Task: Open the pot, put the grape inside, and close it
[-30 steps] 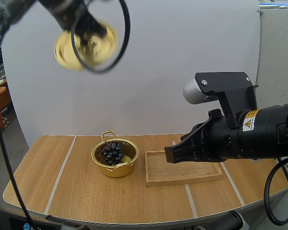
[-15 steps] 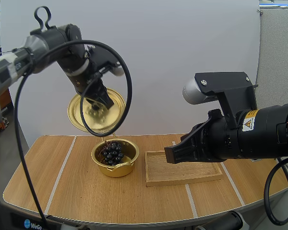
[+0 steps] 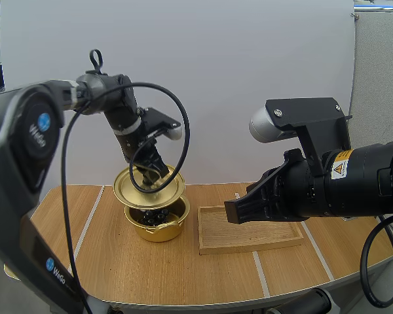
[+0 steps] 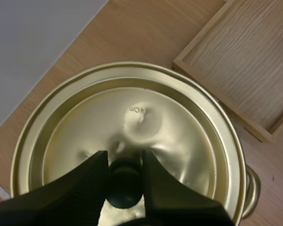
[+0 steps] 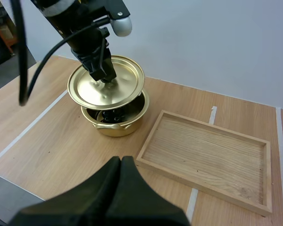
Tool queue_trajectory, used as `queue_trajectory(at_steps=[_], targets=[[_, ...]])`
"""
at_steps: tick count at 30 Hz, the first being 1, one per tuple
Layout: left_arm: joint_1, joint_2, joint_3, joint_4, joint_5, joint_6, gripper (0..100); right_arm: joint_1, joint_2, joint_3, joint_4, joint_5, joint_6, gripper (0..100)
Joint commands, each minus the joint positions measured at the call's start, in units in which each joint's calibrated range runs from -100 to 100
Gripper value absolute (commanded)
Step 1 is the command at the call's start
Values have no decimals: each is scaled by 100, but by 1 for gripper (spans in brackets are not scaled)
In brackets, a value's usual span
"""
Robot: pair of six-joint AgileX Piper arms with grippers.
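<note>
- The left gripper (image 3: 149,175) reaches down from above the table's back edge. Its two fingers are clamped on the black knob (image 4: 125,188) at the middle of the lid (image 3: 165,193), one on each side.
- The gold lid hangs slightly tilted right over the pot (image 3: 158,229), its rim overhanging the pot's rim on the left.
- On the side facing the table's front edge a gap shows between lid and pot. Whether the far rims touch I cannot tell.
- The pot stands on the table (image 3: 111,261) towards the back edge, left of the middle. One handle points to the front edge.
- The grapes (image 5: 114,114) lie inside the pot, a dark bunch seen through the gap under the lid.
- The lid and the left arm above it cover most of the pot's mouth.
- The wooden tray (image 3: 249,230) lies flat just beside the pot on its right. A narrow strip of table lies between them and they do not touch.
- The right gripper (image 5: 121,162) is held raised over the table's front edge, well apart from the pot. Its fingers lie together as one dark wedge with nothing between them.
- In the high view the right arm stands in front of the tray's back right corner.
- Pale stripes run across the table from back edge to front edge, one left of the pot, one passing under the tray's middle and one by its right end.
</note>
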Motion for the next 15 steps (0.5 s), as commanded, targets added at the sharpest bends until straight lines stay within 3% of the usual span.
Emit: queue_trajectory(at_steps=[1, 15], targets=[[-14, 415, 10, -112, -448, 8, 0, -22, -59, 17, 63, 0, -59, 0], [-14, 935, 10, -433, -488, 71, 0, -22, -59, 17, 63, 0, -87, 0]])
